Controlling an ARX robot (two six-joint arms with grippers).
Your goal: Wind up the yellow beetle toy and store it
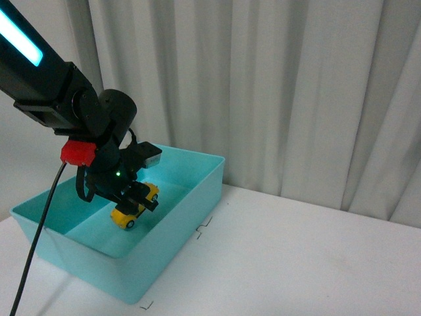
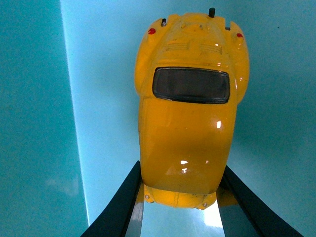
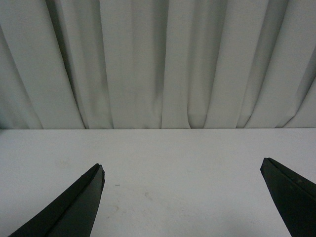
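Note:
The yellow beetle toy (image 1: pixel 135 208) is inside the turquoise bin (image 1: pixel 191 197), low over its floor, held by my left gripper (image 1: pixel 139 201), which is shut on it. In the left wrist view the yellow beetle toy (image 2: pixel 190 106) fills the middle, dark window up, with both black fingers (image 2: pixel 123 207) pressed against its sides near one end. My left gripper (image 2: pixel 181 190) hangs over the bin's pale floor. My right gripper (image 3: pixel 181 168) is open over bare white table, nothing between its fingers; it does not show in the front view.
The bin sits at the table's left, its near wall (image 1: pixel 131 270) close to the front edge. Small black corner marks (image 1: pixel 204 227) lie on the white table (image 1: pixel 302 257) beside it. Grey curtains (image 1: pixel 276 85) hang behind.

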